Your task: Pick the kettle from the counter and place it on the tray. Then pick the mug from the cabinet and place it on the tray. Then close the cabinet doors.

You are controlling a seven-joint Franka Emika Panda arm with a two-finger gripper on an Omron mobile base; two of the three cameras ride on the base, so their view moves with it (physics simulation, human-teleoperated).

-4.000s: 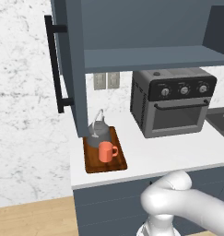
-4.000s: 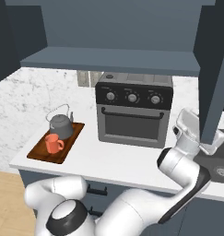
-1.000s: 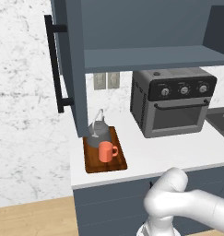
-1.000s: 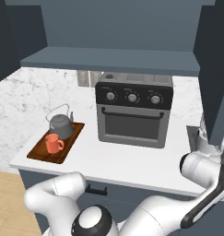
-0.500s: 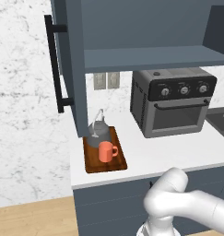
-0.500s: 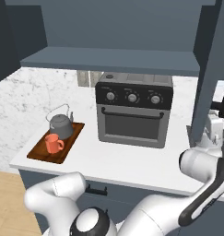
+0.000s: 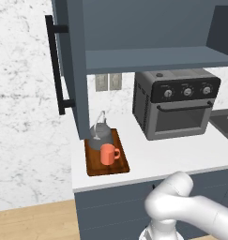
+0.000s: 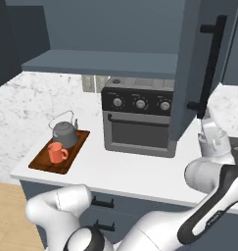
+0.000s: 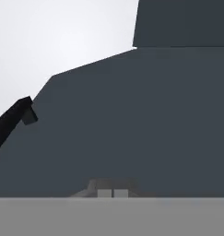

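With kettle (image 7: 101, 133) and mug (image 7: 108, 154) already on tray (image 7: 94, 164), only cabinet doors remain: right door (image 8: 195, 73) rigid, hinged, light to swing, best pushed flat on its outer face beside bar handle (image 8: 209, 66); gripper (image 9: 111, 193) clenched, grasping nothing, tips just off that panel

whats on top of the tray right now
The kettle and the orange mug both sit on the wooden tray, the mug in front. In the left base view the open cabinet door sits just to the left of the kettle's handle.
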